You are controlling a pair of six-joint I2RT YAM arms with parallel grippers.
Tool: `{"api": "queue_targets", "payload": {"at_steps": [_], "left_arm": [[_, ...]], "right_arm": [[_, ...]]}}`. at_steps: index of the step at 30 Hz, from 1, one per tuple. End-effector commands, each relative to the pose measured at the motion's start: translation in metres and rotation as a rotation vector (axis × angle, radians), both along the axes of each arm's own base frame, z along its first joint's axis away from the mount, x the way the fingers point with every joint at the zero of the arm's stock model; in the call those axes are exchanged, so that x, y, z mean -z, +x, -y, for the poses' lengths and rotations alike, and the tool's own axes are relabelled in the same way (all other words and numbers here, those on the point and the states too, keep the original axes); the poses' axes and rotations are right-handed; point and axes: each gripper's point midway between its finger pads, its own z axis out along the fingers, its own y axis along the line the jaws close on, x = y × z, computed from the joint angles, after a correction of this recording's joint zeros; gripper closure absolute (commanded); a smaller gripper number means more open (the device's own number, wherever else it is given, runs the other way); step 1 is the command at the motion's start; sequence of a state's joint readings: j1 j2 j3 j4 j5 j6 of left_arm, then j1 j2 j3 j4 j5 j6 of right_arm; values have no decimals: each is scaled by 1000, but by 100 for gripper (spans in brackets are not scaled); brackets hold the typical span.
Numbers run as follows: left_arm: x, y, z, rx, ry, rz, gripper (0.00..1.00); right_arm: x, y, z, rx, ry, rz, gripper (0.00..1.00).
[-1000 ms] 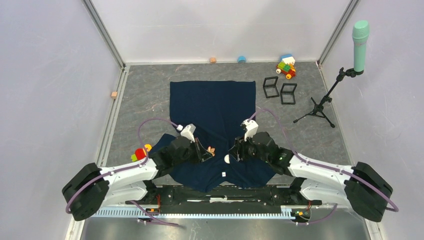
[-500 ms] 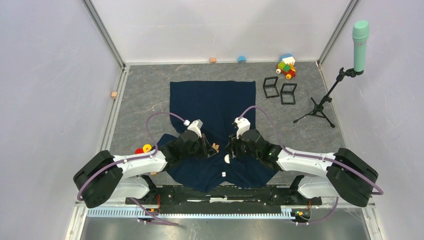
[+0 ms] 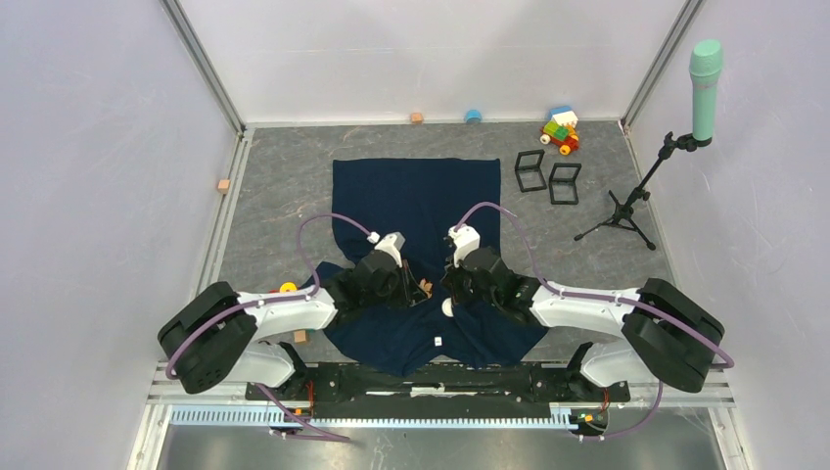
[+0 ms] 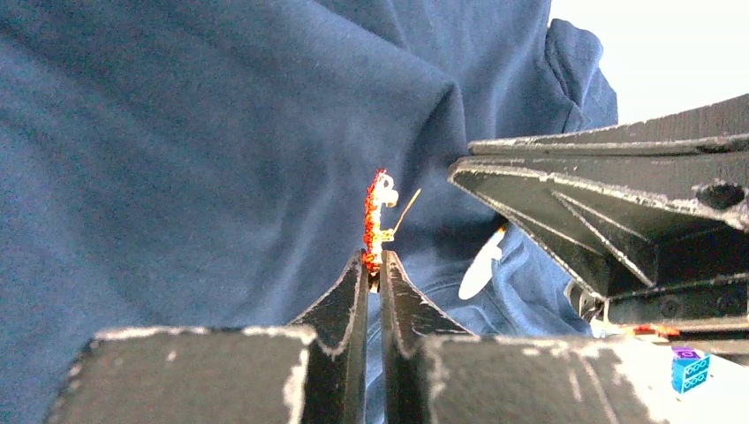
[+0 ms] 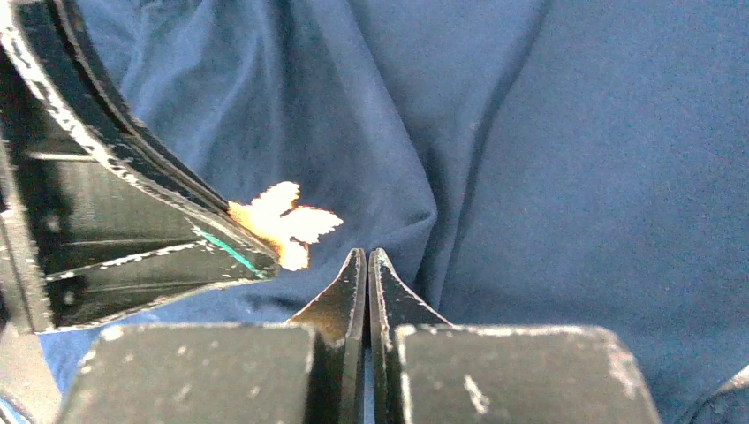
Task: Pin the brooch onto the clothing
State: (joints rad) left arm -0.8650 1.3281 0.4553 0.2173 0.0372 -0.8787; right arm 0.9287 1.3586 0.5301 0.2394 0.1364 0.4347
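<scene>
The clothing (image 3: 421, 191) is a dark navy shirt spread flat in the middle of the grey table. My left gripper (image 3: 417, 292) is shut on the brooch (image 3: 425, 287), a small orange-red piece with a thin pin. In the left wrist view the brooch (image 4: 377, 216) stands upright out of the left gripper (image 4: 374, 258), just above the cloth (image 4: 177, 159). My right gripper (image 3: 446, 290) faces it from the right, a short way off. Its jaws (image 5: 366, 254) are shut with the tips at a fold of the shirt (image 5: 574, 150); whether cloth is pinched does not show. The brooch (image 5: 284, 221) shows to their left.
Two black wire frames (image 3: 548, 176) and a toy block car (image 3: 561, 130) stand at the back right. A tripod stand (image 3: 626, 206) carries a teal microphone (image 3: 705, 73) on the right. Small blocks (image 3: 417, 117) lie by the back wall, and a red-yellow toy (image 3: 286, 288) by my left arm.
Both arms have moved forward and inward over the shirt, bringing the grippers close together. The right gripper has gone from open to shut. The left stays shut on the brooch.
</scene>
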Motion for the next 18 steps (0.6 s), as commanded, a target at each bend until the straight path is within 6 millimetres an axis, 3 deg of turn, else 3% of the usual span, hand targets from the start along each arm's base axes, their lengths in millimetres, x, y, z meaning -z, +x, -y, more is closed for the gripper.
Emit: {"api": "queue_targets", "payload": {"at_steps": [1,11,18], "left_arm": [[-15,11,15,42,-17,56,98],[-3,9,23,75,24,31,98],[-4,9,26,83,28,37,98]], "right_arm": [[-29,5,-18,-41,88,82,100],[-39,-3,-21,-83,110,130,100],[-31,-10,-30,-149,84,109,100]]}}
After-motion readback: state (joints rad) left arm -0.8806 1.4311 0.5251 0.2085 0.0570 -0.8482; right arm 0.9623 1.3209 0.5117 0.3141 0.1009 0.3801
